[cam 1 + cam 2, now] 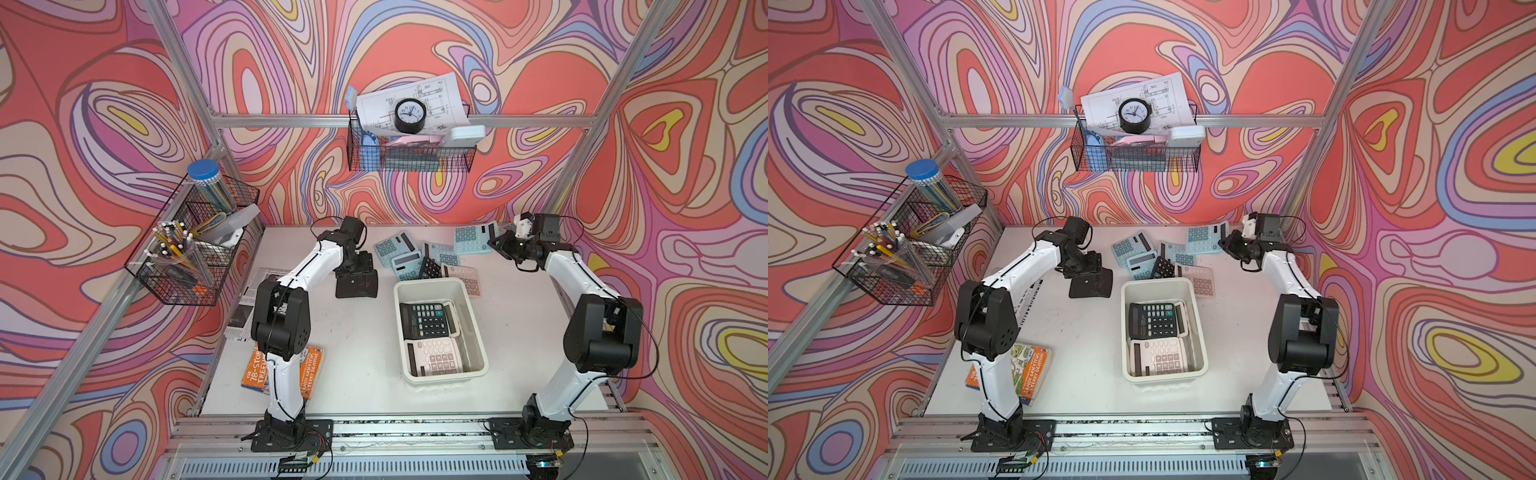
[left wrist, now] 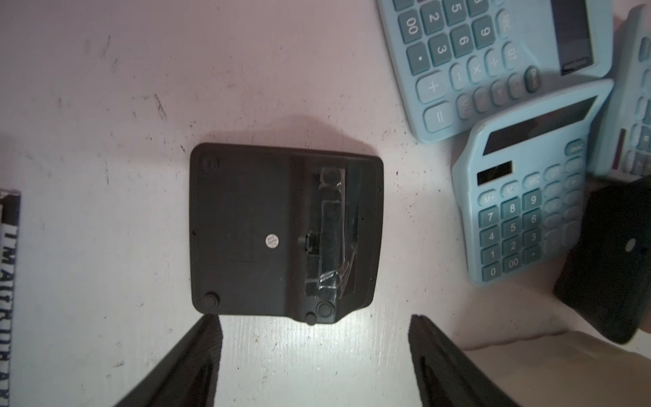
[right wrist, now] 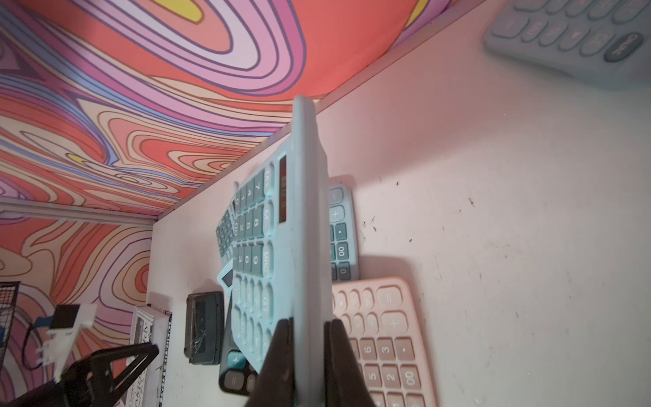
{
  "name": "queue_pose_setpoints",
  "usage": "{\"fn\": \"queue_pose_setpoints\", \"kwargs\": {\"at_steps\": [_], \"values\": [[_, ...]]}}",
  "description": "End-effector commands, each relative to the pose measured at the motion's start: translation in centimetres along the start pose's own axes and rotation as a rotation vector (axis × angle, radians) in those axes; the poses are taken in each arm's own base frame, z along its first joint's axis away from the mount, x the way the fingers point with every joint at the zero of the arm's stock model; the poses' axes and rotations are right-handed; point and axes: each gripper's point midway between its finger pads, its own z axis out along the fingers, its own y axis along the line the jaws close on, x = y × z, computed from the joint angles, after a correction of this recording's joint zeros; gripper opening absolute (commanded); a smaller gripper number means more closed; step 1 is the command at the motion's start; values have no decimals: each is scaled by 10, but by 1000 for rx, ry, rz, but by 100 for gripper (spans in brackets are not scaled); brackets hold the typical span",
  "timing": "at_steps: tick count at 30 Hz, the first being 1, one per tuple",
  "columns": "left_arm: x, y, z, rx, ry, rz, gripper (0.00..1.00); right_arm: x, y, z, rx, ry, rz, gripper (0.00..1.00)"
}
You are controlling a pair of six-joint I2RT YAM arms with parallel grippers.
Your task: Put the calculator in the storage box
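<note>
We find the right gripper (image 3: 310,322) beyond the storage box's (image 1: 428,282) far right corner. Its jaws pinch the light-blue calculator (image 3: 281,246) by one edge, turned up on its side (a pink calculator (image 1: 465,274) lies flat just past that same corner). Left of the box's far end, the left gripper (image 2: 314,319) hangs with jaws spread wide above a face-down black calculator (image 2: 285,229), apart from it. Inside the box lie a dark calculator (image 1: 424,320) at the far end and a white calculator (image 1: 436,357) at the near end.

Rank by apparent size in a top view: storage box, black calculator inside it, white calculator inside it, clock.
1. storage box
2. black calculator and white calculator, near equal, not ranked
3. clock, smallest, though its distance from the camera differs
</note>
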Motion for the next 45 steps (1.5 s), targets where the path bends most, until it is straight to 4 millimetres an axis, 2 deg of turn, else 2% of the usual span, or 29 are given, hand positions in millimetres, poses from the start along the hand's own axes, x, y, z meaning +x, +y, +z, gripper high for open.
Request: {"fn": "queue_pose_setpoints", "kwargs": {"at_steps": [1, 6, 11, 16, 20, 25, 32, 41, 45], "values": [[2, 10, 17, -52, 55, 26, 79, 3, 27, -30, -58, -34, -4, 0], [-14, 9, 32, -73, 52, 44, 80, 27, 52, -72, -113, -32, -15, 0], [-20, 9, 49, -89, 74, 56, 80, 58, 80, -106, -164, -7, -29, 0], [-7, 9, 59, -74, 110, 37, 78, 95, 92, -128, -141, 32, -52, 0], [12, 16, 58, -75, 115, -1, 76, 132, 102, -135, -160, 90, -57, 0], [31, 22, 54, -71, 117, -33, 72, 161, 109, -136, -152, 124, -69, 0], [57, 29, 52, -67, 146, -62, 65, 182, 101, -116, -63, 155, -100, 0], [87, 33, 28, -20, 135, -107, 65, 198, 112, -91, 5, 163, -141, 0], [94, 33, 14, -1, 119, -118, 66, 210, 110, -78, 69, 173, -145, 0]]}}
